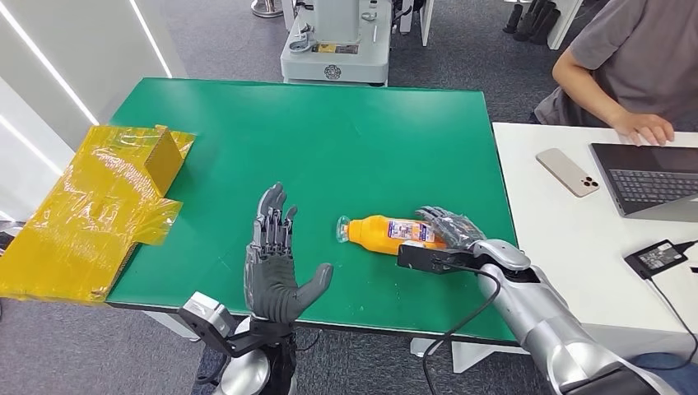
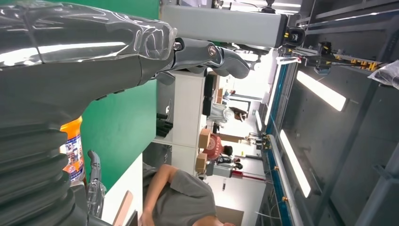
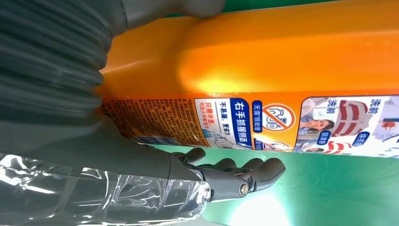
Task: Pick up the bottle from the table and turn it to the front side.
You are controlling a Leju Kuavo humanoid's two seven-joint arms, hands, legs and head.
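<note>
While the orange bottle [image 1: 387, 232] lies on its side on the green surface [image 1: 329, 140], in the lower centre-right of the head frame, I read the coming move as turning on one relation: its long axis runs left to right across the frame, cap end toward the middle and base end under my right hand [image 1: 449, 230]. That hand is plainly the nearer one, and it is already on the bottle.

Nearest to me, at the bottom centre of the head frame, my left hand [image 1: 276, 267] is raised above the near edge of the surface with its fingers apart and straight, palm facing the bottle, holding nothing. It sits well to the left of the cap, apart from it.

Just beyond and to the right, my right hand wraps the base half of the bottle. In the right wrist view the thumb runs along one side of the orange body and the fingers [image 3: 244, 172] curl beneath the printed label [image 3: 235, 120], so I judge it a grip, though how firm I cannot tell.

Farther off, a person [image 1: 634, 74] sits at a white desk [image 1: 560, 247] in the upper right, a hand by a laptop [image 1: 650, 177].
</note>
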